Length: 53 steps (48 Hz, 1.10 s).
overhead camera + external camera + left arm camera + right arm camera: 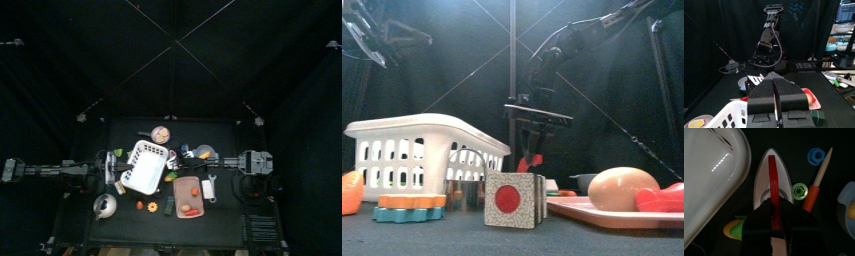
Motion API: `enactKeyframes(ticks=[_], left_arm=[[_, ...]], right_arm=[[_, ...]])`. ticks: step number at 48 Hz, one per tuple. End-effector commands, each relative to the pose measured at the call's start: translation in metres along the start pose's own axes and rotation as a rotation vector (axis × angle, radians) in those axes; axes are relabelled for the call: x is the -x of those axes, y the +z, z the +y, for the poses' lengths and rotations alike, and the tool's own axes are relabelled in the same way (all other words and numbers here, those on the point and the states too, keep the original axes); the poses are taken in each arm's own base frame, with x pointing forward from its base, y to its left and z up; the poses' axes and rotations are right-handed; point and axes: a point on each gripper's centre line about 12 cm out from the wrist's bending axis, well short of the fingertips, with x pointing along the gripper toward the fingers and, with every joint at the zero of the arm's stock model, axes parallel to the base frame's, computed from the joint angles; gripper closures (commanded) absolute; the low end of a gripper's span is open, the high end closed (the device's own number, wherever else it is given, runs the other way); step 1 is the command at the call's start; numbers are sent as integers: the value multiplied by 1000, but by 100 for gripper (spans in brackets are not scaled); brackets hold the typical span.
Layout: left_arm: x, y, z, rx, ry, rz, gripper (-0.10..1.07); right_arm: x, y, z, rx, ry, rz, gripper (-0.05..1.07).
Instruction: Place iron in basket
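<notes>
The iron (pixel 769 175) is white with a red handle and lies beside the white slotted basket (pixel 711 178), its tip pointing away from my wrist. My right gripper (pixel 773 220) is shut on the red handle. In the front view the right gripper (pixel 536 140) hangs behind the basket's (pixel 416 150) right end, with the iron's red handle (pixel 528 162) below it. In the top view the basket (pixel 144 166) stands left of centre, between both arms. My left gripper (pixel 775 80) is shut and empty, above the basket's rim (pixel 721 117).
Next to the iron lie a green ring (pixel 800 190), a blue ring (pixel 816 154) and an orange-handled stick (pixel 816 180). A reddish-brown board (pixel 189 192) and a metal bowl (pixel 104 205) lie near the front. A card box (pixel 513 198) and a pink plate (pixel 603 212) stand in front.
</notes>
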Motion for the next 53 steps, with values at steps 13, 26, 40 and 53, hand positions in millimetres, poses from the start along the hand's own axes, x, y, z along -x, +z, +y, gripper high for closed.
enactKeyframes(ticks=[13,26,40,53], left_arm=[[-1,2,4,15,25,-5,98],[0,-1,13,38,73,1,98],[3,-5,29,65,166,11,98],[4,-6,32,63,180,16,98]], right_arm=[[79,20,-18,-32,55,-95,66],[124,29,-17,-17,149,-197,66],[143,43,22,-2,317,-271,66],[136,53,67,20,438,-308,66]])
